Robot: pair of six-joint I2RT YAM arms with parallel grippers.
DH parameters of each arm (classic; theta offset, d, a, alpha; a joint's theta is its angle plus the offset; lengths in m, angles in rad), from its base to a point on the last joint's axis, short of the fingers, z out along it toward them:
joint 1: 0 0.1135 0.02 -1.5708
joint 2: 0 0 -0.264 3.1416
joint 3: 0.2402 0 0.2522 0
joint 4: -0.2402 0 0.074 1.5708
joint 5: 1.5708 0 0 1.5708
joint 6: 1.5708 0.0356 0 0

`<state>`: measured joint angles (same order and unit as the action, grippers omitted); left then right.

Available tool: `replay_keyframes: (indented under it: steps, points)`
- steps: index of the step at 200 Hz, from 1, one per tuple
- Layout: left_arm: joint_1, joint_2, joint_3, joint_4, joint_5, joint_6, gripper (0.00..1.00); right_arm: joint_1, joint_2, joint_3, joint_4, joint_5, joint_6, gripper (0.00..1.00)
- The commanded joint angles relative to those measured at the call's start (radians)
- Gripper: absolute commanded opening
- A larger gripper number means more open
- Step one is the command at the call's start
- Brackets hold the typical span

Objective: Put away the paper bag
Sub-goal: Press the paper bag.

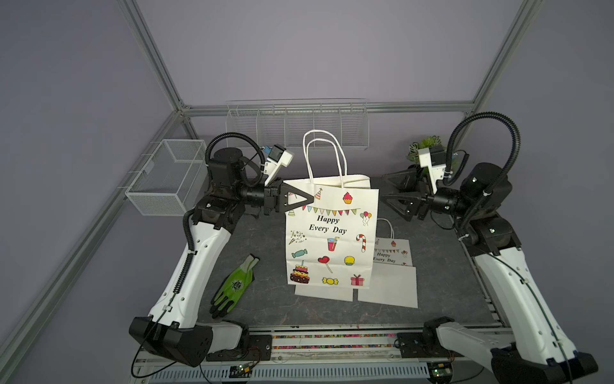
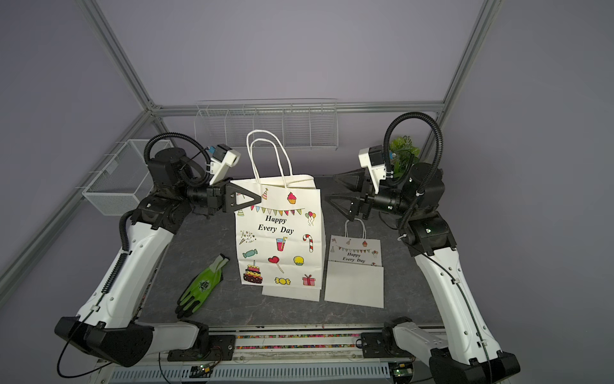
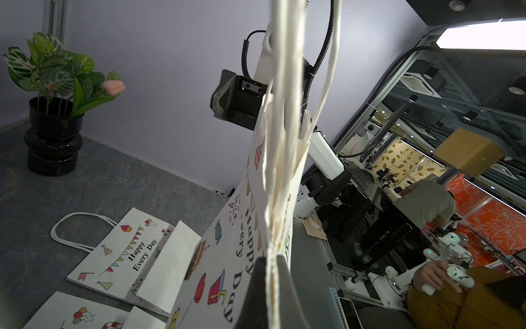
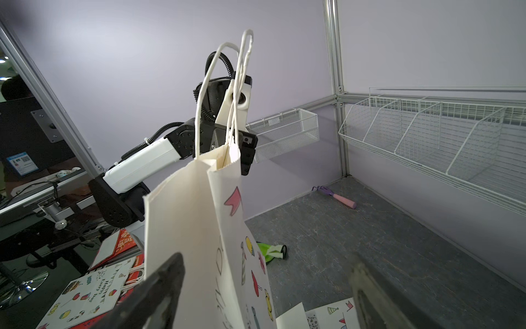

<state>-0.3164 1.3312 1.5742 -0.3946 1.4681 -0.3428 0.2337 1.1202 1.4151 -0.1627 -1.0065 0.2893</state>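
A white paper bag [image 1: 329,239] [image 2: 279,239] printed "Happy Every Day" is upright at the table's middle, its two rope handles pointing up. My left gripper [image 1: 310,199] [image 2: 259,199] [image 3: 271,257] is shut on the bag's top left edge, and the paper is pinched flat between its fingers. My right gripper [image 1: 382,188] [image 2: 330,188] [image 4: 266,259] is open just off the bag's upper right edge and holds nothing. In the right wrist view the bag [image 4: 199,228] fills the space near one finger. The bag's bottom is off the table.
Two flat paper bags [image 1: 392,252] [image 1: 324,294] lie under and right of the upright one. A green glove [image 1: 236,286] lies front left. A mesh basket [image 1: 169,176] hangs left, a wire rack [image 1: 299,126] on the back wall. A potted plant [image 1: 427,146] stands back right, a small fork [image 4: 336,196] back left.
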Motion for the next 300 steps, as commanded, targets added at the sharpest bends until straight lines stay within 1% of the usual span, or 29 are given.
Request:
replay_keyframes:
  steps: [1, 17, 28, 35, 44, 57, 66, 97, 107, 129, 155, 170, 206, 218, 228, 234, 241, 271, 284, 300]
  points:
    - [-0.007, -0.021, -0.017, -0.004, 0.023, 0.031, 0.00, -0.016, -0.026, -0.021, 0.021, 0.017, 0.014, 0.91]
    - [-0.007, -0.022, -0.017, -0.005, 0.024, 0.033, 0.00, -0.014, -0.021, -0.020, 0.027, 0.003, 0.022, 0.92]
    - [-0.007, -0.021, -0.013, -0.006, 0.023, 0.034, 0.00, -0.003, -0.002, -0.011, 0.022, -0.041, 0.026, 0.93]
    - [-0.007, -0.019, -0.009, -0.008, 0.021, 0.034, 0.00, 0.015, 0.011, 0.003, -0.003, -0.069, 0.009, 0.93]
    - [-0.008, -0.017, -0.002, -0.010, 0.012, 0.033, 0.00, 0.050, 0.029, 0.035, -0.088, -0.081, -0.055, 0.92]
    - [-0.009, -0.008, 0.011, -0.012, 0.001, 0.031, 0.00, 0.117, 0.051, 0.093, -0.250, -0.049, -0.189, 0.92]
    - [-0.011, -0.002, 0.019, -0.015, -0.003, 0.028, 0.00, 0.155, 0.063, 0.124, -0.318, -0.023, -0.251, 0.92]
    - [-0.029, 0.011, 0.045, -0.019, -0.003, 0.025, 0.00, 0.184, 0.082, 0.145, -0.327, 0.012, -0.256, 0.86]
    - [-0.035, 0.010, 0.049, -0.019, -0.006, 0.024, 0.00, 0.188, 0.085, 0.148, -0.322, 0.032, -0.251, 0.82]
    - [-0.040, 0.009, 0.051, -0.019, -0.006, 0.026, 0.00, 0.194, 0.090, 0.154, -0.307, 0.088, -0.231, 0.68]
    - [-0.041, 0.004, 0.046, -0.024, -0.005, 0.027, 0.01, 0.197, 0.081, 0.143, -0.254, 0.152, -0.191, 0.46]
    - [-0.041, 0.001, 0.038, -0.025, -0.006, 0.026, 0.02, 0.197, 0.073, 0.133, -0.222, 0.175, -0.167, 0.38]
    - [-0.042, 0.001, 0.027, -0.024, -0.005, 0.035, 0.04, 0.196, 0.053, 0.124, -0.206, 0.222, -0.158, 0.27]
    - [-0.041, 0.001, 0.023, -0.025, -0.006, 0.034, 0.06, 0.196, 0.048, 0.121, -0.200, 0.231, -0.152, 0.22]
    - [-0.042, 0.000, 0.022, -0.026, -0.006, 0.036, 0.08, 0.196, 0.046, 0.119, -0.193, 0.231, -0.146, 0.15]
    - [-0.042, 0.000, 0.022, -0.025, -0.005, 0.035, 0.12, 0.195, 0.044, 0.117, -0.187, 0.232, -0.141, 0.12]
    - [-0.042, 0.000, 0.022, -0.027, -0.006, 0.036, 0.14, 0.195, 0.044, 0.116, -0.180, 0.232, -0.134, 0.07]
    - [-0.041, -0.003, 0.021, -0.026, -0.007, 0.034, 0.28, 0.193, 0.043, 0.108, -0.138, 0.211, -0.097, 0.07]
    - [-0.042, -0.007, 0.016, -0.025, -0.013, 0.036, 0.33, 0.193, 0.041, 0.101, -0.116, 0.201, -0.080, 0.07]
    - [-0.042, -0.009, 0.007, -0.026, -0.018, 0.041, 0.34, 0.188, 0.040, 0.094, -0.089, 0.184, -0.059, 0.07]
